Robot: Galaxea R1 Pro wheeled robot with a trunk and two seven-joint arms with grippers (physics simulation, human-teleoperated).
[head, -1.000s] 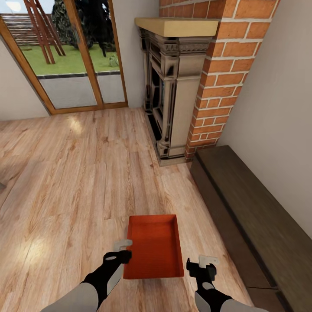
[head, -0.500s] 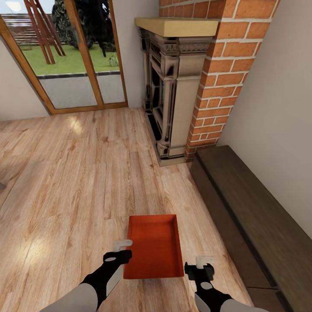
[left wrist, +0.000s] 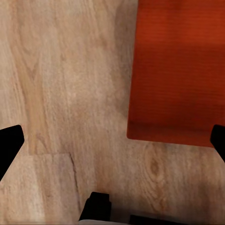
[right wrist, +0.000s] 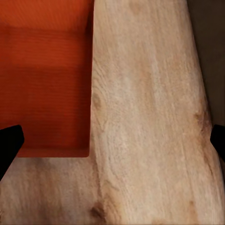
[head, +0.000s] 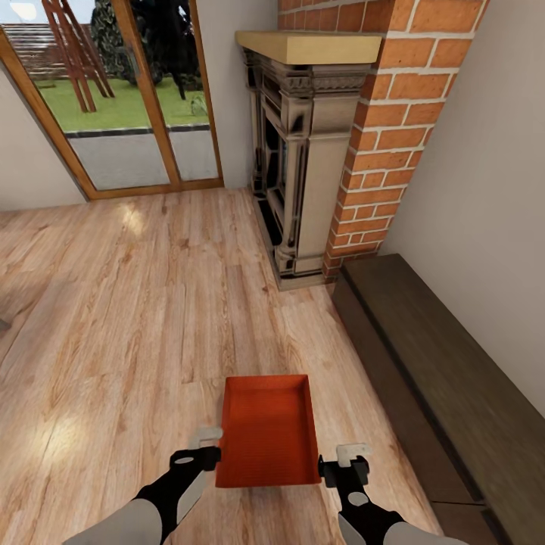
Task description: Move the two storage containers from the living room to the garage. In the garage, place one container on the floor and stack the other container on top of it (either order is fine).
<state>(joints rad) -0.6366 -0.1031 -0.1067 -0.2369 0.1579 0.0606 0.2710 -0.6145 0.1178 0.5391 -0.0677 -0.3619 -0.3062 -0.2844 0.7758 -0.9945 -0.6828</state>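
Storage container [head: 269, 431], orange-red, open-top, sits on the pale wood-plank floor [head: 136, 303] of the living room, long axis running away from the robot, approx. centred between the two arms. Nothing inside it that I can see.

Left gripper [head: 203, 446] hangs just beside the container's near left corner, level w/ the rim; can't tell if it's touching the wall. In the left wrist view the two dark fingertips [left wrist: 10, 145] sit far apart at opposite edges of the picture, w/ the container's near end [left wrist: 180, 70] partly between them and planks under the rest, so fingers are spread wide, grasping nothing.

Right gripper [head: 350, 460] is just beside the near right corner, no floor visible between it and the box wall in the head view. Right wrist view: same story, fingertips [right wrist: 9, 143] wide apart, released, container corner [right wrist: 44, 79] on one side and bare planks [right wrist: 150, 117] on the other.

Beyond the box: a brick chimney [head: 393, 129] w/ an ornate dark fireplace surround [head: 303, 166] and pale wood mantel [head: 310, 45] on top. Long dark wooden bench [head: 439, 378] runs along the right-hand wall. Glass doors w/ wood frames [head: 144, 98] at the far left, lawn outside.
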